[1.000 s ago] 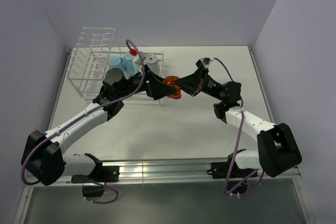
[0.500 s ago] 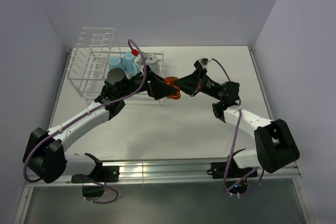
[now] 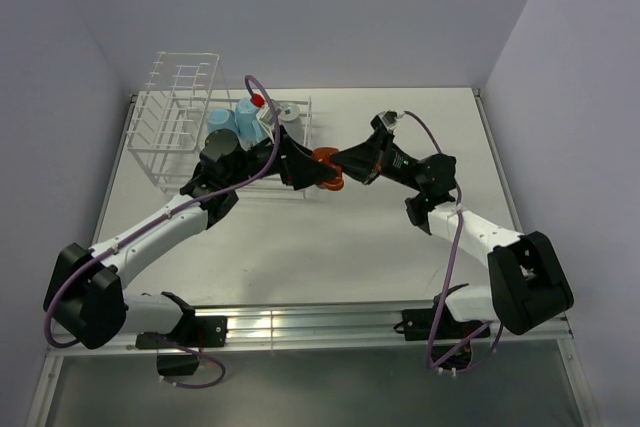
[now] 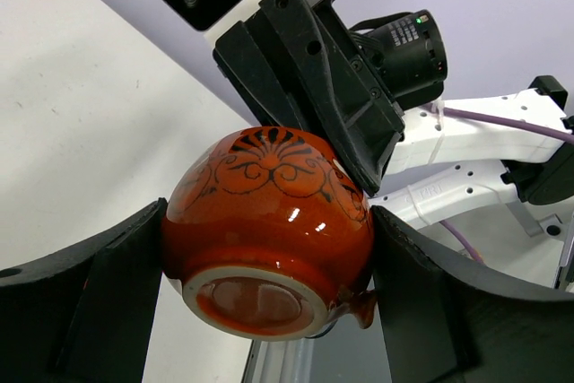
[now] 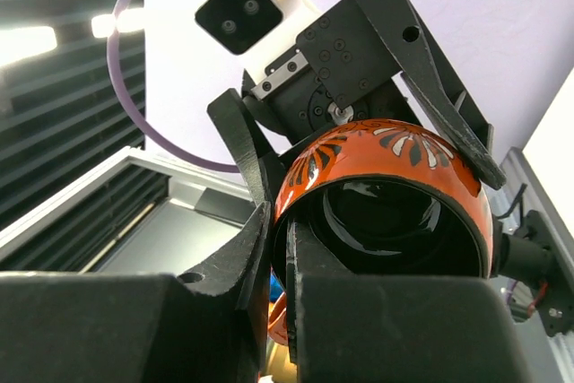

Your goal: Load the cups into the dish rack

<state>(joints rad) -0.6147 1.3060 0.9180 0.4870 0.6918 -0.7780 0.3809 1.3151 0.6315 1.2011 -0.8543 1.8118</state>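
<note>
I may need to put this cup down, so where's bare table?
Bare table lies between the two arms toward the near rail, and at the far right beyond the right gripper. Crowded: the dish rack end with blue mugs, and beside it the orange-red cup gripped by both the right and the left gripper.

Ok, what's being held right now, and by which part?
The glossy orange-red patterned cup, by both claws. The right claw pinches its rim, one finger inside and one outside. The left claw grips the round body from both sides.

Left claw (image 4: 269,266) and right claw (image 5: 280,253) both clamped, tips facing, close together.
</note>
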